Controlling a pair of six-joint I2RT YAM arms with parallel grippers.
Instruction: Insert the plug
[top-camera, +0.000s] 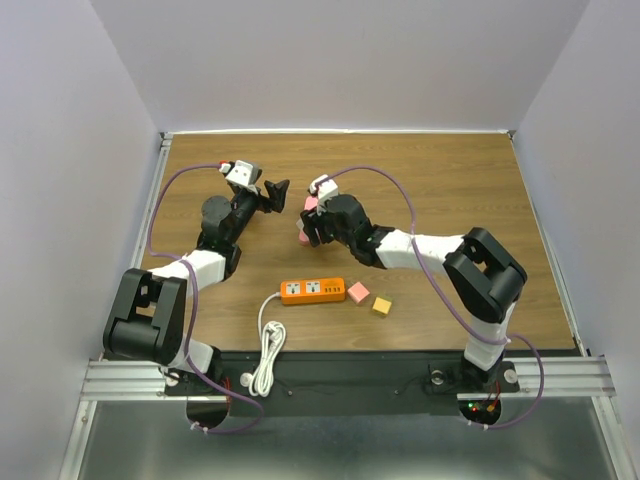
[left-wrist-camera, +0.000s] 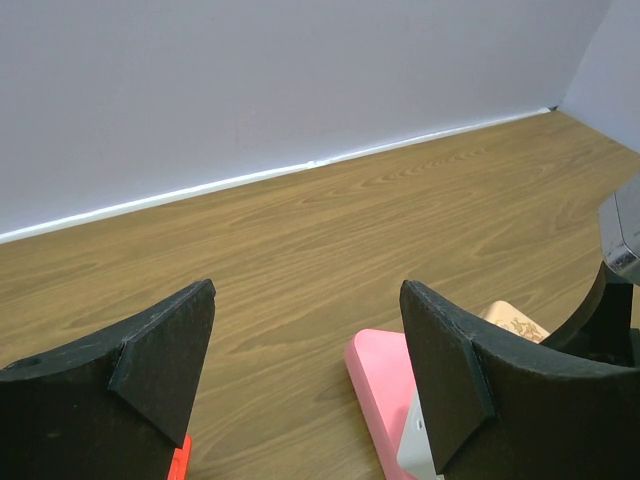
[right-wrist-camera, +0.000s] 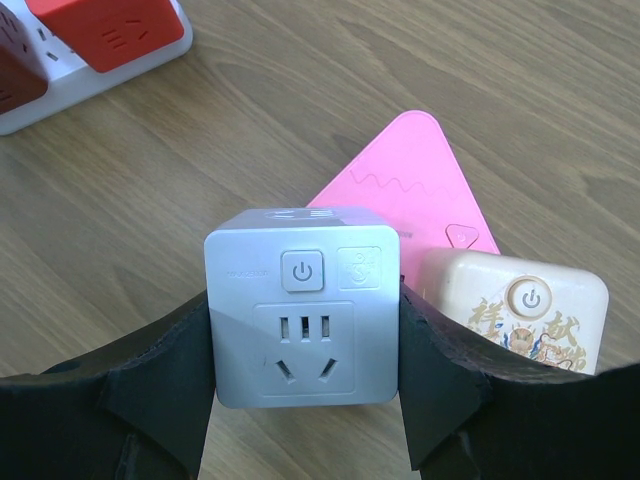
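My right gripper (right-wrist-camera: 303, 335) is shut on a white cube plug adapter (right-wrist-camera: 302, 300), gripped on its two sides, socket face toward the camera, just above the wood. In the top view this gripper (top-camera: 312, 224) is at the table's middle. The orange power strip (top-camera: 312, 290) lies near the front edge. My left gripper (top-camera: 272, 194) is open and empty, just left of the right one. In the left wrist view (left-wrist-camera: 308, 300) its fingers stand wide apart above the wood.
A pink triangular pad (right-wrist-camera: 405, 185) and a cream adapter (right-wrist-camera: 530, 310) lie beside the held cube; both show in the left wrist view (left-wrist-camera: 385, 385) (left-wrist-camera: 515, 320). A pink cube (top-camera: 358, 292) and a yellow cube (top-camera: 381, 306) sit right of the strip. The strip's white cable (top-camera: 268, 350) coils at the front edge.
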